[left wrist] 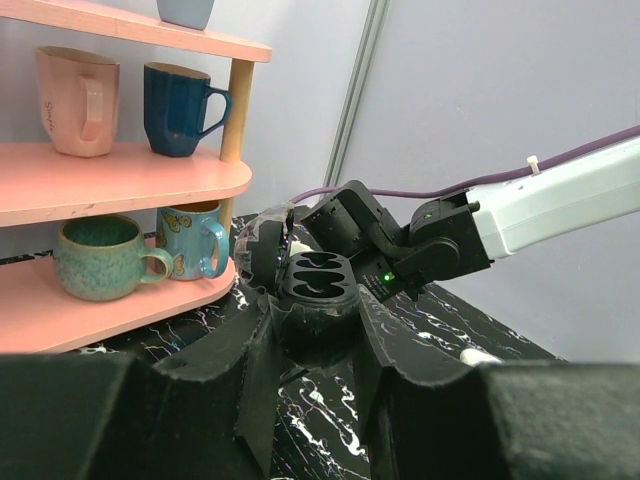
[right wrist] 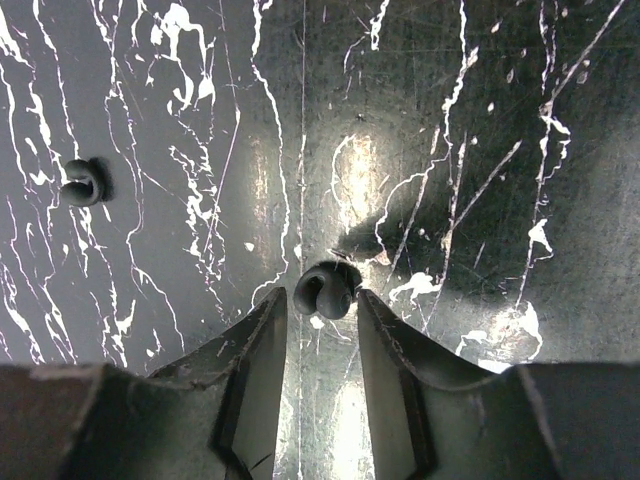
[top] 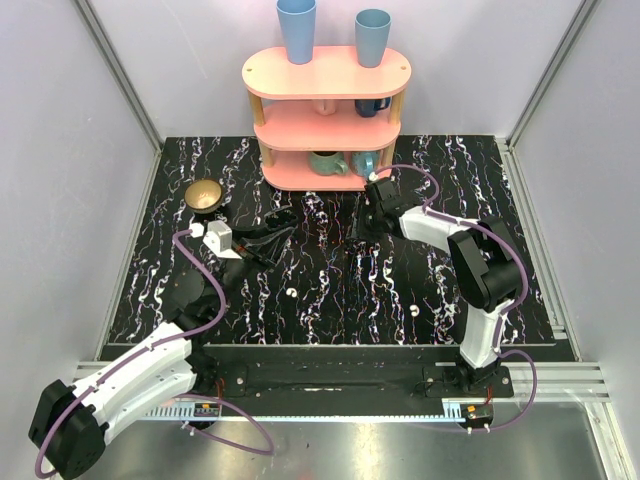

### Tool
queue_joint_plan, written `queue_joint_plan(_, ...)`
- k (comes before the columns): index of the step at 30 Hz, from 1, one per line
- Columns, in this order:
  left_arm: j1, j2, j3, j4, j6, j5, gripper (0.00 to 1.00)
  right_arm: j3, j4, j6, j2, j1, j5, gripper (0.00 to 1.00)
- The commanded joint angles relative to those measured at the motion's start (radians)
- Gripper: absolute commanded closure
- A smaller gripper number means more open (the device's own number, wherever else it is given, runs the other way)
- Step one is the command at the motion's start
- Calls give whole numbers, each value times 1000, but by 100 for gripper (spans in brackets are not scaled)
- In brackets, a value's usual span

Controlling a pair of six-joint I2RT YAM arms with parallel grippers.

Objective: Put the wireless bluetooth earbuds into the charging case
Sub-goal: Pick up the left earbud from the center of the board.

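Well, the small black oval plastic charging case [left wrist: 315, 280] is open, its two sockets showing, clamped in the left gripper [left wrist: 315, 308]. One dark rounded earbud [right wrist: 323, 290] lies on the black marbled tabletop [right wrist: 450, 150], just off the tips of the right gripper [right wrist: 320, 300], whose fingers stand narrowly parted. The second earbud [right wrist: 84, 184] lies at ten o'clock from it.

Black white-veined marble tabletop [top: 330, 290], pale grey walls [top: 60, 150] with aluminium corner posts [top: 120, 75], pink three-tier shelf [top: 326, 72] at back holding blue cups [top: 297, 28] and mugs [top: 328, 161], brass bowl [top: 204, 195] to its left.
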Motion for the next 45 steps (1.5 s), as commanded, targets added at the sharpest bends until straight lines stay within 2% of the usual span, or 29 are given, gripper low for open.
queue_joint_plan(1,-4,1,-1,45,6,-14,100,27,-24,-38,14,3,-32,59)
queue_joint_plan(26,-4,3,-5,39,-7,-26,100,78,-109,-96,76,43,17,66)
queue_joint_plan(29,-4,7,-5,40,-9,-23,100,87,-119,-101,96,45,11,69)
queue_joint_plan(36,-4,10,-8,40,-11,-22,100,90,-122,-102,90,43,28,85)
queue_joint_plan(38,-4,12,-7,42,-12,-20,100,86,-124,-105,77,45,26,93)
queue_joint_plan(41,-4,17,-7,42,-12,-22,100,69,-115,-108,36,43,15,96)
queue_joint_plan(45,-4,20,-5,45,-12,-23,100,4,-41,-92,-99,43,-3,96)
